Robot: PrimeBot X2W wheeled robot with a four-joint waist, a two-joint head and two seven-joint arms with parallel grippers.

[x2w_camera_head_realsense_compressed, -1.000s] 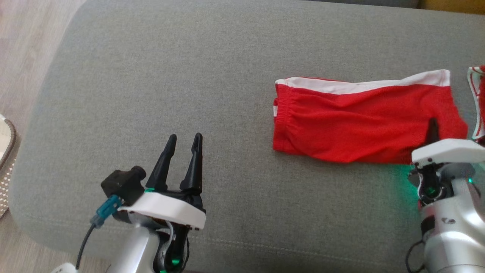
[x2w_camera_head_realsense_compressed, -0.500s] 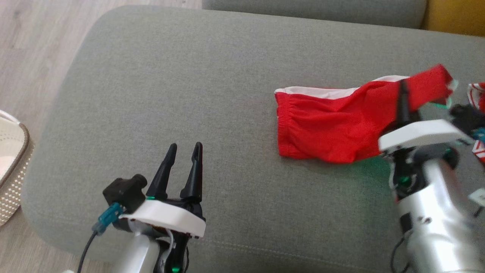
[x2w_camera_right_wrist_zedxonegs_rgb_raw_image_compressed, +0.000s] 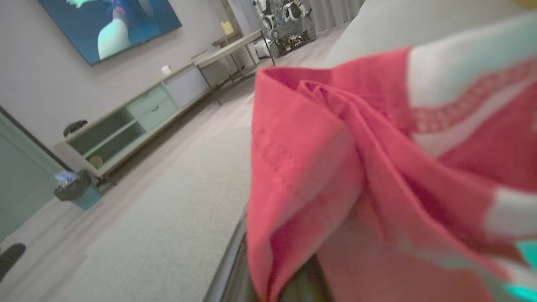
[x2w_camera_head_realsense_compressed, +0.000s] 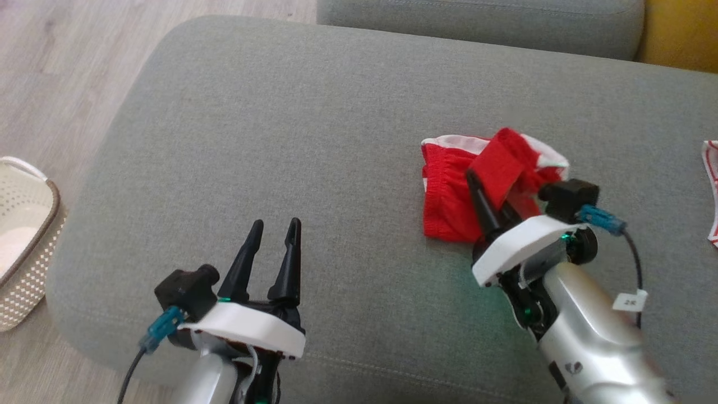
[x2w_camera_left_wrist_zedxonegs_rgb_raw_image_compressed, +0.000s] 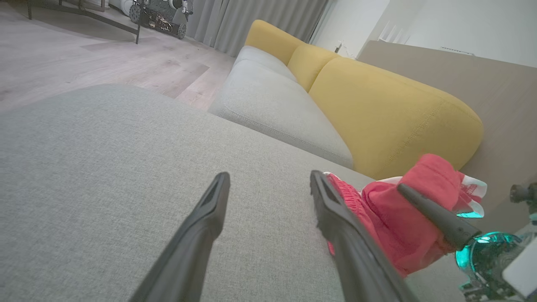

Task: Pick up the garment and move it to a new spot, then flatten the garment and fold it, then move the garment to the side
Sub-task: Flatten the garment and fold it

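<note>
While the left gripper [x2w_camera_head_realsense_compressed: 275, 225] hangs with jaws apart, the red garment [x2w_camera_head_realsense_compressed: 446, 210] lies well to its right, one edge clamped in the right gripper [x2w_camera_head_realsense_compressed: 487, 191]; I'd carry that edge low and straight so the fold lands square

The sofa seat cushion [x2w_camera_head_realsense_compressed: 280, 140] is grey woven cloth, matt and slightly coarse, with a stitched seam along its near edge; the red shorts [x2w_camera_head_realsense_compressed: 449, 207] are soft matt knit with a smooth white cloth band and a gathered elastic waist; the fingers [x2w_camera_head_realsense_compressed: 289, 258] of the left gripper [x2w_camera_head_realsense_compressed: 275, 224] look like matt black plastic; the right arm's wrist shell [x2w_camera_head_realsense_compressed: 516, 247] is smooth white plastic, its forearm [x2w_camera_head_realsense_compressed: 583, 331] glossy silver, metal-like; the basket [x2w_camera_head_realsense_compressed: 22, 280] beyond the cushion's left edge is cream perforated plastic with a brown rim; the floor [x2w_camera_head_realsense_compressed: 56, 67] is pale wood-grain planking; the backrest [x2w_camera_left_wrist_zedxonegs_rgb_raw_image_compressed: 377, 109] is matt yellow upholstery cloth.
</note>
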